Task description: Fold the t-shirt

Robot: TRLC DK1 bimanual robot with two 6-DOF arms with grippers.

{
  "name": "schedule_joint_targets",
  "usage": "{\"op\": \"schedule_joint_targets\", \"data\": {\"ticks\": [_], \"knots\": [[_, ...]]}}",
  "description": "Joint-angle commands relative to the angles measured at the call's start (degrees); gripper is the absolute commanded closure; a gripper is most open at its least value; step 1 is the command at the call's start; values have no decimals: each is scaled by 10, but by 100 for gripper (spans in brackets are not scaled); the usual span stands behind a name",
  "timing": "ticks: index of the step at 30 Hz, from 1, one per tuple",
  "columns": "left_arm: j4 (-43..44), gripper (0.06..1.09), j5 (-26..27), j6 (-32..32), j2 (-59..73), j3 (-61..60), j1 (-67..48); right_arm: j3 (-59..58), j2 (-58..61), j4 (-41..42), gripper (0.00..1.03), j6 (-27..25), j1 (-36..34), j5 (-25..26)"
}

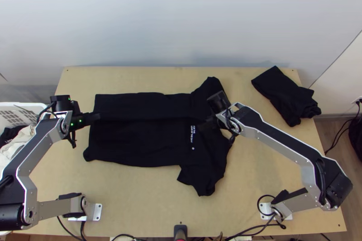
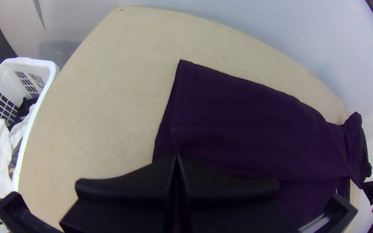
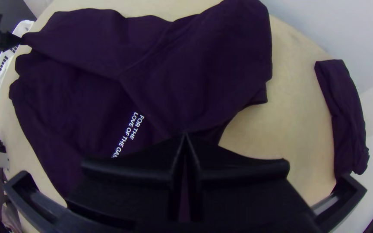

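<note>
Top view showed the black t-shirt (image 1: 135, 144) lengthwise on the table (image 1: 149, 205), its hem toward the white basket (image 1: 27, 105), its shoulders away from it, and a long side strip turned over onto the body. The left gripper (image 2: 176, 156), at the hem end nearest the basket, had its fingers pressed together on the cloth; the right gripper (image 3: 185, 133), at the shoulder end farther from the basket, pinched the same strip near the chest print (image 3: 128, 133).

Doing this fold well probably called for laying both pinched points down together, the edge between them straight and lightly taut, parallel to the shirt's long sides. Opening one gripper well before the other might have let the strip slump or skew; pulling too hard toward the basket could have dragged the body along.

Harder to judge was the collar, largely covered by the right arm (image 1: 280, 139). Black on black hid how many layers each pinch took in, and whether the strip's edge touched the body or hung just above it. The basket was cut off at the top view's edge.
</note>
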Motion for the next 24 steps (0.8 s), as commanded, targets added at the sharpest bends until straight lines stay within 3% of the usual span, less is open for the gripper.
{"op": "schedule_joint_targets", "data": {"ticks": [1, 13, 14, 16, 17, 18, 19, 20, 24], "knots": [[5, 105, 3, 6, -10, -21, 5, -24, -5, 1, 100, 6, 8, -8], [19, 105, 3, 7, -19, -55, 4, -42, -3, 9, 98, 17, 11, -19], [31, 104, 3, 7, -20, -61, 4, -41, -4, 11, 85, 17, 13, -18], [38, 97, 3, 5, -23, -65, 3, -38, -5, 11, 41, 23, 12, -18], [35, 82, 3, 0, -23, -65, 3, -36, -5, 9, 16, 27, 10, -18], [31, 64, 3, -4, -23, -65, 0, -34, -5, 5, 3, 30, 8, -18], [21, 48, 3, -4, -22, -64, -1, -33, -4, 5, 3, 32, 7, -18], [10, 39, 2, -4, -18, -60, -3, -31, -5, 3, 3, 32, 6, -19], [-11, 36, 2, -1, -32, -61, -4, -22, -15, -14, 3, 34, 4, -23]]}}
